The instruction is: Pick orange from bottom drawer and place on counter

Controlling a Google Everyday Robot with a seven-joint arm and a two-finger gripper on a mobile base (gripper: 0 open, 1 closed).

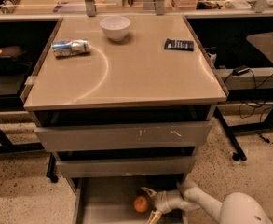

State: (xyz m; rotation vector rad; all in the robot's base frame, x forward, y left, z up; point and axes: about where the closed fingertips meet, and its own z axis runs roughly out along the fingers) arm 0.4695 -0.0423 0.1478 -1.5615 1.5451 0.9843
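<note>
Evidently the end effector (146,203) is down low at the near right of the scene. It reaches leftward into the shallow grey metal bottom drawer (105,202), which stands pulled out so that its flat floor is open from above. The small round glossy orange (141,204) lies on that floor, right of the middle, just beside the end effector. The two pale fingers are spread wide, one on the far side of the fruit and one on the near side, so the fruit sits in the gap, bracketed but not clamped. By my reading this is the approach to the grasp, with the closing not yet made.

The white curved arm (206,203) comes in from the right, low enough to pass under the two closed grey drawers with scuffed fronts (122,136). Above them, the wide glossy beige bench (140,78) carries a white bowl (115,28) at its far middle, a crushed silver can (71,47) at its far left, and a flat dark packet (179,44) at its far right. Its broad middle and near part offer room for the fruit.

Whether either finger touches the orange skin cannot be made out. The drawer's near end and the nearer fingertip run off the bottom edge. The drawer's far part is hidden under the front above it, and the robot's body is cut off at the corner.
</note>
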